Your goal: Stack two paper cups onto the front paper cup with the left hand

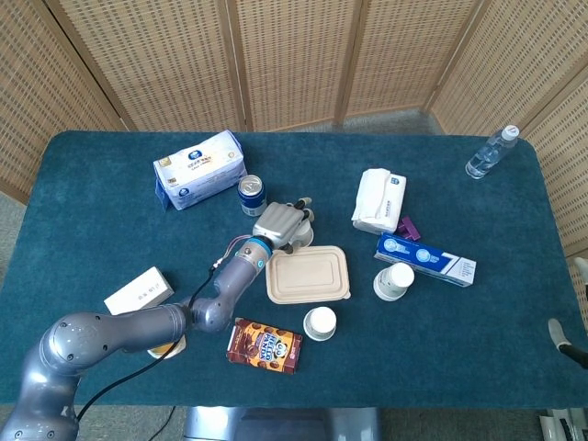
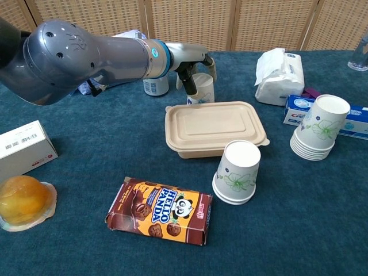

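Early stage, as I judged it: no cup had been added by this hand yet. The left hand (image 2: 192, 63) was wrapped around a single paper cup (image 2: 201, 89) behind the lidded food box (image 2: 214, 127), fingers curled on its sides, cup seemingly on the cloth (lift-off could not be told). The front paper cup (image 2: 236, 172), upside down and already showing nested rims, sat just in front of the box, beside the Hello Panda box (image 2: 160, 217). A taller cup stack (image 2: 319, 135) stood to the right near the toothpaste box (image 1: 424, 258). Left to do: carry the held cup over, seat it on the front one, then bring a second.

Chest view showed the hand's hold on the cup and the rims; head view hid that cup almost fully under the hand (image 1: 281, 225). Head view alone showed the whole table (image 1: 83, 184) layout and a sliver at the right edge, the right hand's fingers. The right hand was only partly visible.
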Robot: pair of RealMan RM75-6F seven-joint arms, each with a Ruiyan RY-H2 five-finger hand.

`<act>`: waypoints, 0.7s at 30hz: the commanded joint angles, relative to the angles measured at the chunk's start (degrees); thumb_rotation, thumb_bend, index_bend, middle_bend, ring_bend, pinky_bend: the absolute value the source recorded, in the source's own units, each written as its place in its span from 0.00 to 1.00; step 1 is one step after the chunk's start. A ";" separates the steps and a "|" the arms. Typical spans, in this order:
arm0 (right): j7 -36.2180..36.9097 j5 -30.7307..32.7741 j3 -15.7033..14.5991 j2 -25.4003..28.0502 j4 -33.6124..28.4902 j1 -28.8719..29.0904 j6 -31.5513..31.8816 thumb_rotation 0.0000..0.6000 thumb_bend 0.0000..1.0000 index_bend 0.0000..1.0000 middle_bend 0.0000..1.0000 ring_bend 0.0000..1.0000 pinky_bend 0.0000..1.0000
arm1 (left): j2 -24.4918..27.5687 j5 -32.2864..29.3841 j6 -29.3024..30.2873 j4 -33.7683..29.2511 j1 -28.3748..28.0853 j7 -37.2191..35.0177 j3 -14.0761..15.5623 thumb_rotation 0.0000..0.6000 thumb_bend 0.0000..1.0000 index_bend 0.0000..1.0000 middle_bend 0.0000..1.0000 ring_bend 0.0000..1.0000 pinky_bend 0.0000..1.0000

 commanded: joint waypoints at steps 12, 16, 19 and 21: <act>0.31 -0.30 0.07 -0.08 0.17 0.01 -0.08 1.00 0.37 0.00 0.14 0.01 0.31 | 0.63 1.38 1.09 -1.12 2.00 -0.79 -0.74 1.00 0.45 0.33 0.19 0.36 0.55; 0.08 -0.24 0.13 0.02 0.00 -0.04 0.01 1.00 0.37 0.00 0.14 0.00 0.31 | 1.29 1.81 0.99 -1.90 2.52 -1.77 -1.57 1.00 0.45 0.33 0.20 0.36 0.55; 0.05 -0.11 0.16 0.03 0.03 -0.03 -0.08 1.00 0.37 0.00 0.14 0.01 0.31 | 2.77 2.41 1.02 -3.77 3.21 -3.06 -2.49 1.00 0.45 0.33 0.20 0.36 0.55; 0.08 0.05 0.19 -0.05 0.11 0.07 -0.30 1.00 0.37 0.00 0.14 0.01 0.31 | 4.22 3.17 1.26 -5.71 3.79 -3.89 -2.99 1.00 0.45 0.33 0.20 0.36 0.55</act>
